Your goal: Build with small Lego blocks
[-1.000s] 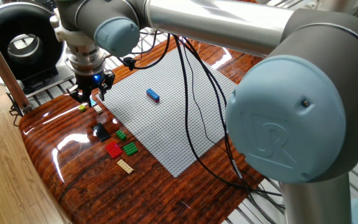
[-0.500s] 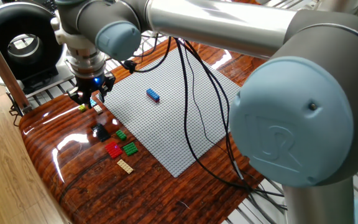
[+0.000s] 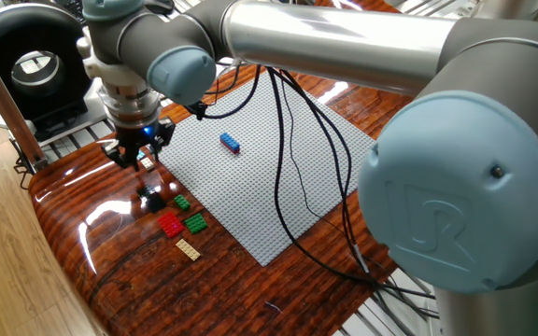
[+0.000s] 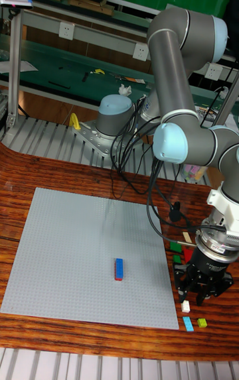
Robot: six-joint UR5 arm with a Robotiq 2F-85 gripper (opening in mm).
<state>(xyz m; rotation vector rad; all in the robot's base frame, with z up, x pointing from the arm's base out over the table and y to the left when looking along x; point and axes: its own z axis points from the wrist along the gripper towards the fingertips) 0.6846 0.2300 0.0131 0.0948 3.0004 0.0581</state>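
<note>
Beside baseplate (image 4: 79,254), gripper (image 4: 202,292) over blocks (image 4: 192,314)

The black two-finger gripper (image 3: 141,149) is drifting slightly to the right and lower over the glossy wooden table (image 3: 92,252), now covering the small yellow-green block seen earlier beside it. The large silver-and-blue arm (image 3: 344,56) is swinging, its near joint shifting rightward.
</note>
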